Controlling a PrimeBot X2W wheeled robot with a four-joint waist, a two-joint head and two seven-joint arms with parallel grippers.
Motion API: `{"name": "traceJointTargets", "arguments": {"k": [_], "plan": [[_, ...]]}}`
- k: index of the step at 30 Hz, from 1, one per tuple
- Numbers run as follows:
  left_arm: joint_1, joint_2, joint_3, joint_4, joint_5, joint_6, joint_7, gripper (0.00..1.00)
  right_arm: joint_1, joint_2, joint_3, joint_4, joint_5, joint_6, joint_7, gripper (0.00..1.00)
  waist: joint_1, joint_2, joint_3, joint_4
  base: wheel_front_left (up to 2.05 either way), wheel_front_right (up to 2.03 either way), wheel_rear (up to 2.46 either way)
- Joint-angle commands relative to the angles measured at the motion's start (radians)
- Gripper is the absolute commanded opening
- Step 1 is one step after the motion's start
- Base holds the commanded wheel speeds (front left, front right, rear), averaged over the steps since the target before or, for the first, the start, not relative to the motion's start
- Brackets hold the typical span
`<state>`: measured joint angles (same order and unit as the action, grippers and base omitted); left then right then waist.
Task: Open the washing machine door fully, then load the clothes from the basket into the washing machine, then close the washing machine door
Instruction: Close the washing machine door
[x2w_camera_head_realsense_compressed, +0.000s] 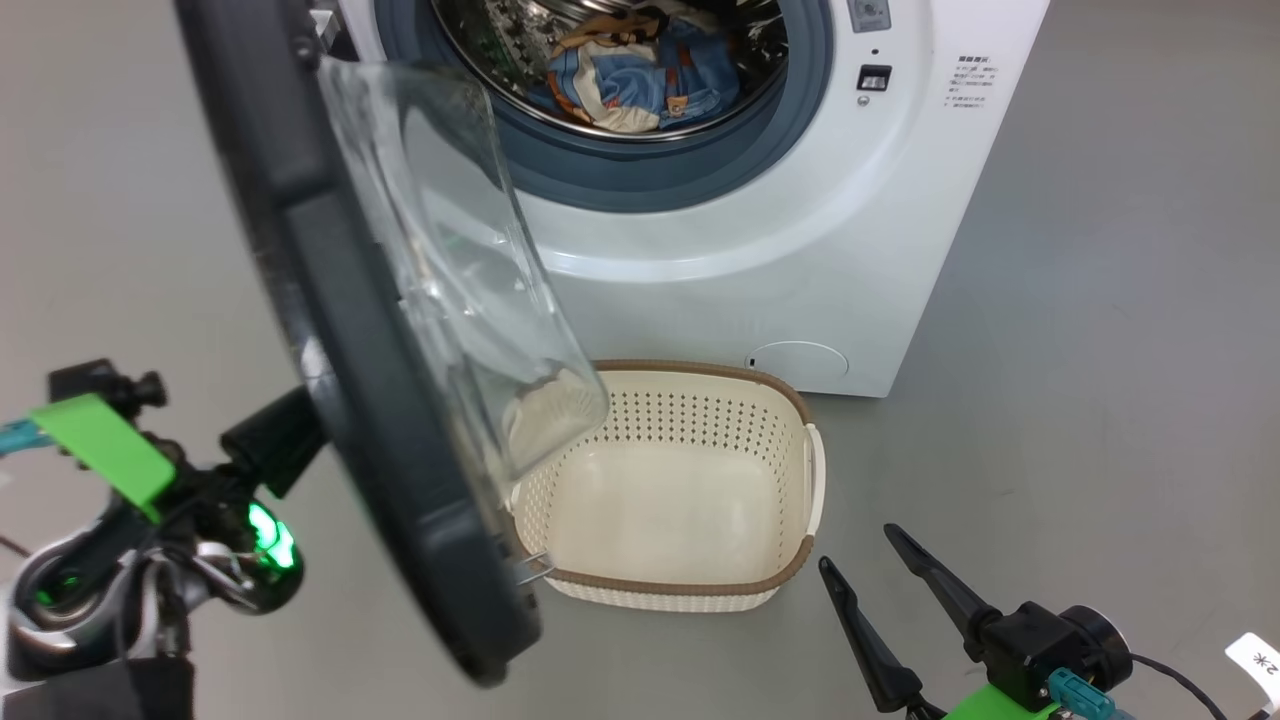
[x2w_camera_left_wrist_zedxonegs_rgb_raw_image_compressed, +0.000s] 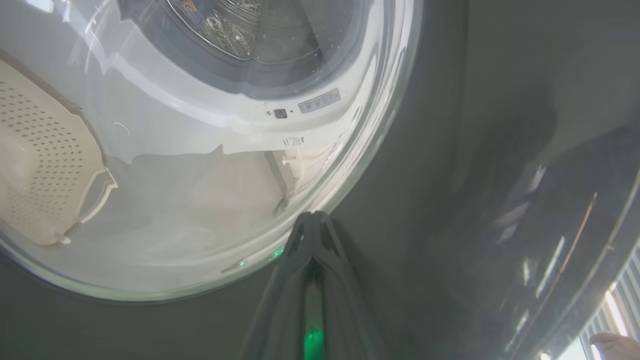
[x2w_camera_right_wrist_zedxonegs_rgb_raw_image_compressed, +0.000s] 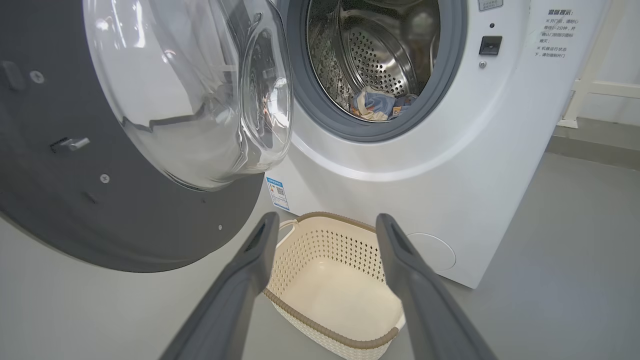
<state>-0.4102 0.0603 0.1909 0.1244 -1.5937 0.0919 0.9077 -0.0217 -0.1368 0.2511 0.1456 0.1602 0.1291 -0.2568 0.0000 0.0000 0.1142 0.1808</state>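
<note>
Grey floor (x2w_camera_head_realsense_compressed: 1100, 400), blue clothes (x2w_camera_head_realsense_compressed: 640, 75) in drum (x2w_camera_right_wrist_zedxonegs_rgb_raw_image_compressed: 385, 65); left jaws together, right jaws wide.

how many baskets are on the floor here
1: the basket sits on the floor right in front of the washing machine, beside its open door. It looks empty.

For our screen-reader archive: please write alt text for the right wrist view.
The washing machine door stands open beside the steel drum, where the clothes lie. Below, the empty basket sits on the floor beyond the open right gripper.
</note>
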Motion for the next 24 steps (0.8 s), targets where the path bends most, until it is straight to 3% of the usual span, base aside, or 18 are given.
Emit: {"name": "traceJointTargets", "arguments": {"k": [1,11,13,24], "plan": [[-0.036,0.003,-0.007,-0.029,-0.027,-0.018,0.021,0.0,-0.016,-0.005,0.024,-0.021,-0.003,0.002,-0.005,1.0,0.0,0.0,-0.004,-0.003,0.0,0.0,0.0],[-0.081,-0.009,-0.074,0.059,-0.071,-0.074,-0.066,0.0,-0.011,-0.009,0.036,-0.017,0.0,0.002,-0.005,1.0,0.0,0.0,-0.015,-0.015,0.0,0.0,0.0],[-0.102,-0.01,-0.096,0.112,-0.088,-0.104,-0.109,0.0,-0.014,-0.01,0.044,-0.015,0.002,0.002,-0.005,1.0,0.0,0.0,-0.021,-0.03,0.0,0.0,0.0],[-0.155,-0.01,-0.147,0.227,-0.132,-0.176,-0.192,0.0,-0.001,-0.022,0.036,-0.017,0.003,0.002,-0.005,1.0,0.0,0.0,-0.024,-0.09,0.0,0.0,0.0]]}}
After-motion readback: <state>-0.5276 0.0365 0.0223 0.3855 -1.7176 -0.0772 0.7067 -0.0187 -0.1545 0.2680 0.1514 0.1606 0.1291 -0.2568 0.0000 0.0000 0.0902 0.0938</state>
